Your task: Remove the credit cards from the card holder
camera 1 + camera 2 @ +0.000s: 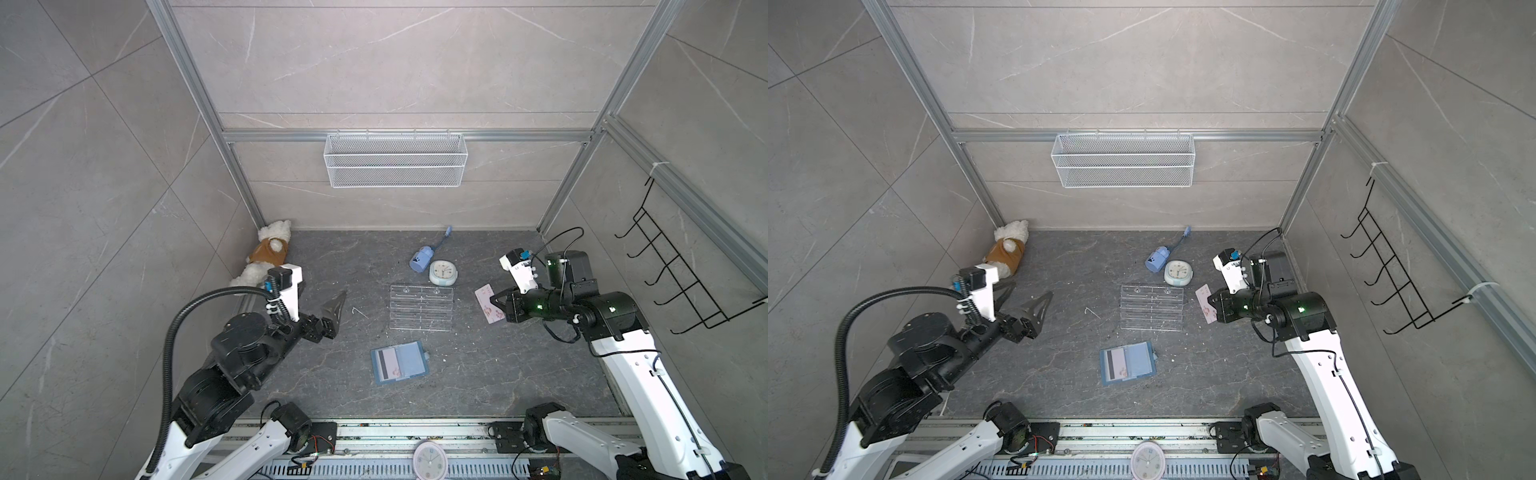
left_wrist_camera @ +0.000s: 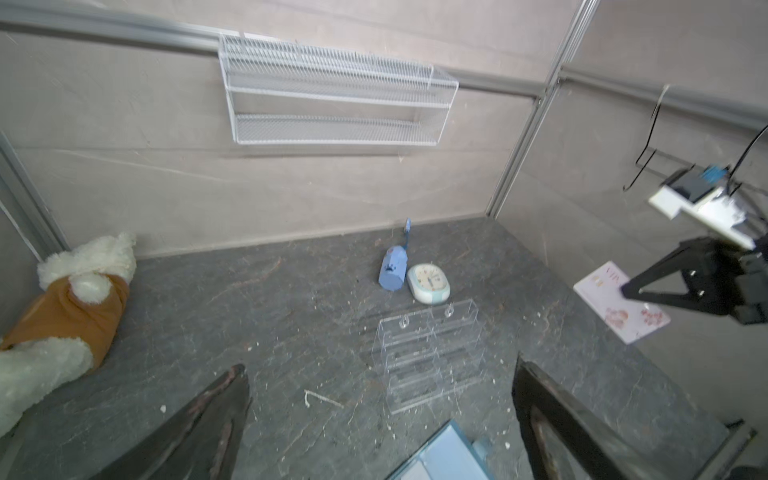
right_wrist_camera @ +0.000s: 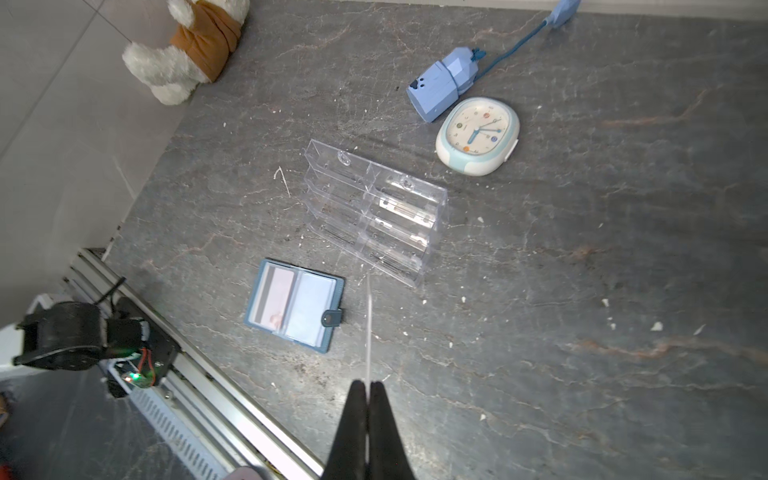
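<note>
the card holder (image 1: 399,362) lies open and flat on the bench (image 1: 498,382), middle front, with its snap tab at the right edge. a striped card (image 1: 388,365) sits in the left sleeve; whether the right sleeve holds one, i cannot tell. the right fingers (image 3: 351,419) are pressed together on a pink card (image 1: 484,307), held off the bench just right of the clear rack (image 1: 420,307) and apart from it; the right wrist view shows it edge-on. the left fingers (image 1: 1038,309) are spread wide with nothing between them, raised left of the rack. bare bench runs along every edge of the holder, with a gap to the rack's front edge. a clock (image 1: 443,273) sits near the rack's far edge.
</note>
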### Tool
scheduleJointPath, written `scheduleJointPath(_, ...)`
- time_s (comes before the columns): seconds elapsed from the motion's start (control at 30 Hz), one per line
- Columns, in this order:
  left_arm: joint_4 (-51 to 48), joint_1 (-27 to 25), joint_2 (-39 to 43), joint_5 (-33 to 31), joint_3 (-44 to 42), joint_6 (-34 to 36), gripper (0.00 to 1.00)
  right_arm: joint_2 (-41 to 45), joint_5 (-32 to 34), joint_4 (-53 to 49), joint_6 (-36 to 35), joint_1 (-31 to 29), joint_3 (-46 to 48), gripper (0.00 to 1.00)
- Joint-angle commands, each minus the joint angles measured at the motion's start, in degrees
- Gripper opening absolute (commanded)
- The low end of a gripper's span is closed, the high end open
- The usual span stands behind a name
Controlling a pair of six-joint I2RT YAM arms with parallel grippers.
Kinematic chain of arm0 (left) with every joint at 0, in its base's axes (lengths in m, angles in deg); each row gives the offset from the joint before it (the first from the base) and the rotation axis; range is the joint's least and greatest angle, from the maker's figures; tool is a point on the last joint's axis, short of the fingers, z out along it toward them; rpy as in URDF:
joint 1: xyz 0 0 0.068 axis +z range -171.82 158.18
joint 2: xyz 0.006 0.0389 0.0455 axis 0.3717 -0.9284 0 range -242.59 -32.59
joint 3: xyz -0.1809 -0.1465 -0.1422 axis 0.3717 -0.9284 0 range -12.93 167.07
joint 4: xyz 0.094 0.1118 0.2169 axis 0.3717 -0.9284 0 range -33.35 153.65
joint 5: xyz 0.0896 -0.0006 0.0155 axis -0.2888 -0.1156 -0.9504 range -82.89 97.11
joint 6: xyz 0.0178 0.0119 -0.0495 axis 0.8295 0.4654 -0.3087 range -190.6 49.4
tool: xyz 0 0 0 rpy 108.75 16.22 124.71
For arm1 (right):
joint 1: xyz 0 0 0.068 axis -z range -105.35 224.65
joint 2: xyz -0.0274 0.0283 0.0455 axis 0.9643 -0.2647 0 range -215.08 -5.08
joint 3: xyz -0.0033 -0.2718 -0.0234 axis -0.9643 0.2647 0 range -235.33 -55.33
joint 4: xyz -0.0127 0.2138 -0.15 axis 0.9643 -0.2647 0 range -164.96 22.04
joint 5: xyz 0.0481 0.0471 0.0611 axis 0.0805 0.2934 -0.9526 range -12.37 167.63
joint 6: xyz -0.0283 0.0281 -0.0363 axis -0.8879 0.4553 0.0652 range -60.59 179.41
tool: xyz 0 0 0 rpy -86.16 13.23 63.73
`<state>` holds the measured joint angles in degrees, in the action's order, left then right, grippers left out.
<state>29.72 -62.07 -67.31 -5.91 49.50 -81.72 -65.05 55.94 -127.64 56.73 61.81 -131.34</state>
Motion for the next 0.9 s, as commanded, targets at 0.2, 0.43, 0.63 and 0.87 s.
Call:
scheduleJointPath(0.2, 5.8, -0.2, 0.5, 6.2, -8.0, 1.2, 1.0, -1.5, -4.2, 1.3, -27.6, -0.3, -2.7, 0.0)
scheduleJointPath(0.43, 6.0, -0.2, -0.3, 10.4, -11.4, 3.5, 1.0, -12.0, -6.3, -3.7, -38.1, -1.2, -8.6, 0.0)
scheduleJointPath(0.63, 7.3, -0.1, -1.2, 12.7, -14.6, 3.6, 1.0, -21.0, -5.6, -6.5, -47.0, -3.1, -14.1, 0.0)
scheduleJointPath(0.87, 9.3, -0.1, -3.7, 13.4, -16.9, 4.0, 1.0, -31.7, -2.5, -9.6, -55.3, -4.1, -20.1, 0.0)
